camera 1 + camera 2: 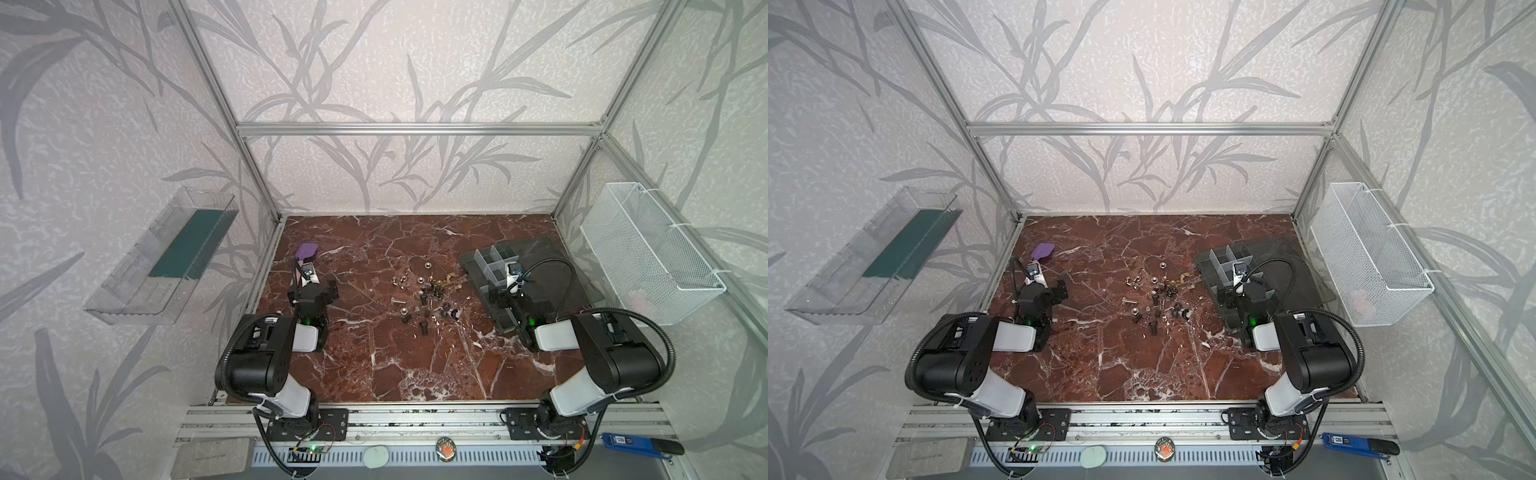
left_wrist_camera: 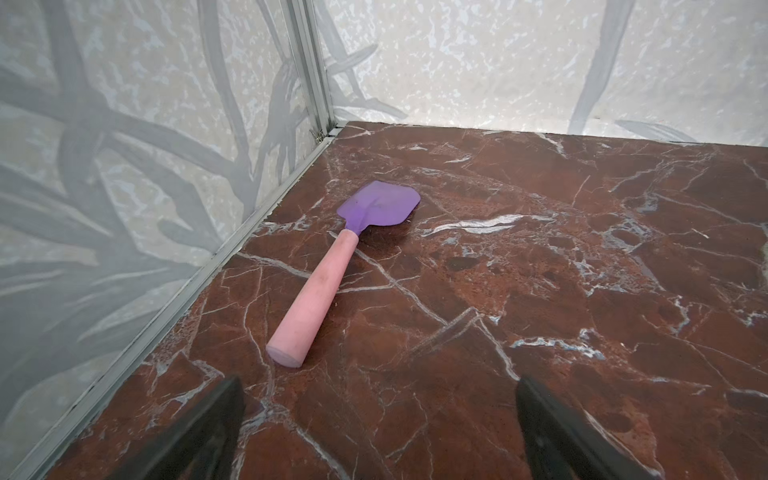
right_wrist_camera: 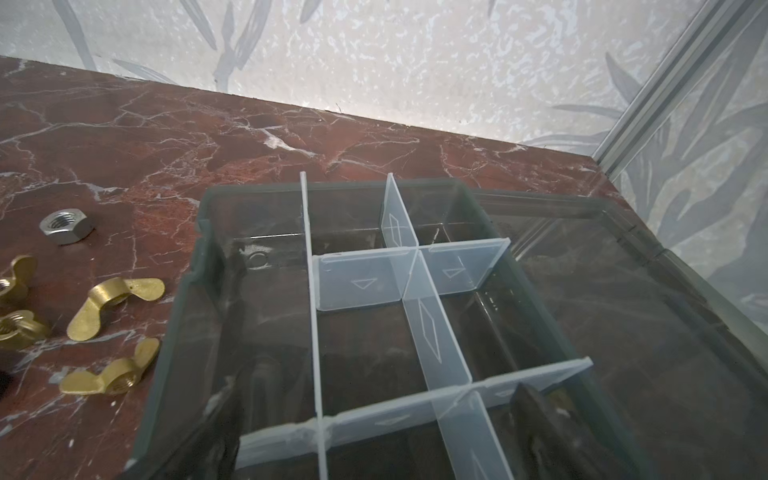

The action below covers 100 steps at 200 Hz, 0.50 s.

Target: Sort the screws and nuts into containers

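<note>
Screws (image 1: 424, 328) and nuts (image 1: 401, 280), black, silver and brass, lie scattered mid-table in both top views. The right wrist view shows a silver hex nut (image 3: 68, 226) and brass wing nuts (image 3: 116, 305) on the marble beside the containers (image 3: 365, 340), the divided compartments of a grey organizer box (image 1: 473, 262) at the right. My right gripper (image 3: 374, 415) hangs open just over the box's near compartments, nothing between its fingers but a divider. My left gripper (image 2: 378, 399) stands open and empty above bare marble at the left, away from the pile.
A purple spatula with a pink handle (image 2: 332, 266) lies just beyond the left gripper, near the left wall rail. The box's clear lid (image 1: 552, 257) lies open to the right. A white mesh basket (image 1: 648, 253) hangs on the right wall, a clear shelf (image 1: 166, 257) on the left.
</note>
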Tool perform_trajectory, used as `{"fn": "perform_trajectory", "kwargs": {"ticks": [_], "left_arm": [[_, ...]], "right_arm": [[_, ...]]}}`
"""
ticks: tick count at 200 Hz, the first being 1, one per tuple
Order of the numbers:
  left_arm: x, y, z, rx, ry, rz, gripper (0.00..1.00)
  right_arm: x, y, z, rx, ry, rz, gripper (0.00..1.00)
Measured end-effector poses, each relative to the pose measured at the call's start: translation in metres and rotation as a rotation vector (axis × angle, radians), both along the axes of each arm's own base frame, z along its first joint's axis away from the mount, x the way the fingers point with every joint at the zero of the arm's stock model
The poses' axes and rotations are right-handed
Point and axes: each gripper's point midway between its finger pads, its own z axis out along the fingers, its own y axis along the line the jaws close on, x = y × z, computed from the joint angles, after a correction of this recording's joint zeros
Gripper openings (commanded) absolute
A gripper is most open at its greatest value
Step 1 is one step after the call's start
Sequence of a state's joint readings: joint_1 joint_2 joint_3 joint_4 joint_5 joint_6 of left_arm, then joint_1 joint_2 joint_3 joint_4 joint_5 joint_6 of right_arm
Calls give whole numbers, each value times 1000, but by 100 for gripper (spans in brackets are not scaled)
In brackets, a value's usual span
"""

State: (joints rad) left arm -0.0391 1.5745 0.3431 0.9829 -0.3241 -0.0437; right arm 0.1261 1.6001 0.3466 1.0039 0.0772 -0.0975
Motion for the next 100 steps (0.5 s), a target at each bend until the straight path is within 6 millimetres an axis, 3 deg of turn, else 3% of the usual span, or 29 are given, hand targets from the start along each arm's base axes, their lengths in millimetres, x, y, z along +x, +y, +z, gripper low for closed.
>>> {"fn": "perform_trajectory", "kwargs": {"ticks": [100], "left_arm": [[0,0,0,0,0,0,99]], "right_arm": [[-1,-17,5,16,-28,-106,99]]}}
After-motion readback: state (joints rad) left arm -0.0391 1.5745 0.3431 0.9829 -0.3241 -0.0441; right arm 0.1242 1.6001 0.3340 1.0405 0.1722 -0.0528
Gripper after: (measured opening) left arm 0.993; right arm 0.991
